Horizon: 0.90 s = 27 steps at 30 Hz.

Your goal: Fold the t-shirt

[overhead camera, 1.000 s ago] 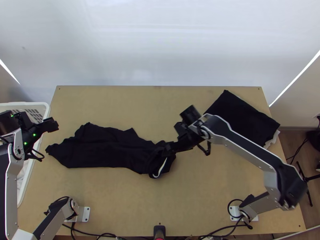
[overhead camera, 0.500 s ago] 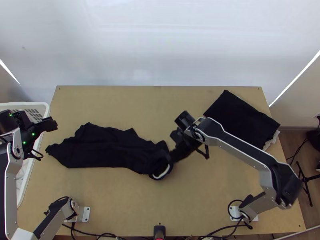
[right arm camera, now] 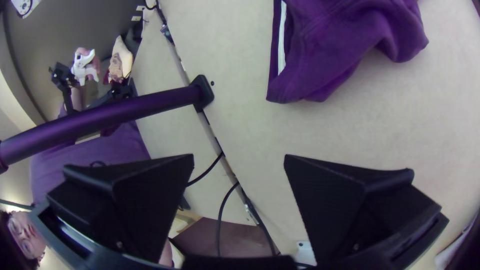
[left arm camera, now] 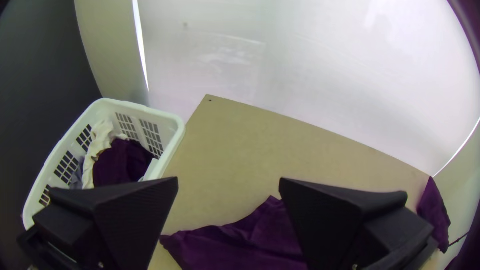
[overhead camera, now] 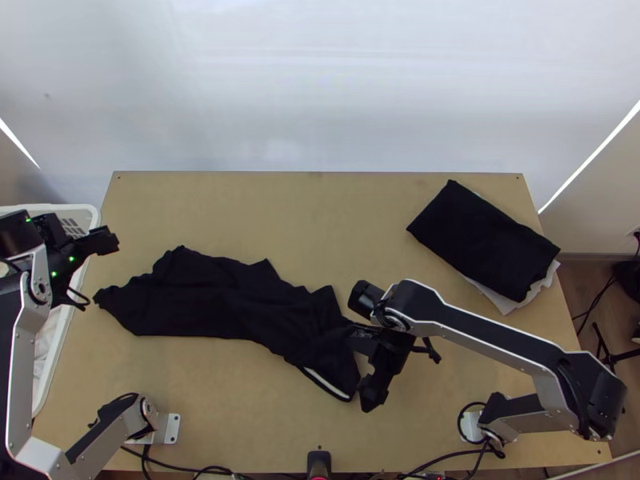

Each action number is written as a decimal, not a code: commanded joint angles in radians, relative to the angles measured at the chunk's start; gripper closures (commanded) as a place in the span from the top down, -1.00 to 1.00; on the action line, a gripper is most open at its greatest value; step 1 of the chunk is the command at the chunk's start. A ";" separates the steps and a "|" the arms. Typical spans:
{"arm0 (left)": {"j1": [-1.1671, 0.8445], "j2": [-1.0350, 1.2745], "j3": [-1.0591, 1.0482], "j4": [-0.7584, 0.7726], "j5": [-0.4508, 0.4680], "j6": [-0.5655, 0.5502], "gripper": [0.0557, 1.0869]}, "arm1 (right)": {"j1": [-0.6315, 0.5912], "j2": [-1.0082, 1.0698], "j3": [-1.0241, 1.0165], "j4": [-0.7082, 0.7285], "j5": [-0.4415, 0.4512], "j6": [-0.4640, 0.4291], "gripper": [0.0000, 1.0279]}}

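Top view: one black cloth t-shirt, bunched lengthwise, mostly on the left half of the light wooden table; long axis crosswise, white-striped end pointing right and nearward. Beside it, my right gripper, fingers wide apart, nothing held. My left gripper: likewise. Left wrist view: white slotted basket containing dark cloth.

Over on the table, the t-shirt stretches from left of the frame to just below centre. Up toward the right, the upper cloth lies on a lower cloth. Off at the frame's left edge, beside the table, there's a basket with laundry in it.
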 commanded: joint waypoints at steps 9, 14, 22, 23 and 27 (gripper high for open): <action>-0.011 0.076 0.031 0.042 -0.003 -0.003 0.90 | -0.211 -0.015 0.127 0.228 0.000 0.190 -0.59; -0.011 0.091 0.045 0.044 -0.003 -0.002 0.90 | -0.218 0.067 0.177 0.263 0.000 0.218 -0.62; -0.013 0.105 0.068 0.044 -0.003 -0.002 0.90 | -0.218 0.237 0.300 0.262 0.009 0.264 -0.24; -0.013 0.105 0.069 0.044 -0.003 -0.002 0.90 | -0.216 0.246 0.301 0.260 0.016 0.265 -0.24; -0.011 0.108 0.080 0.042 -0.003 -0.002 0.90 | -0.211 0.263 0.280 0.255 0.062 0.267 -0.15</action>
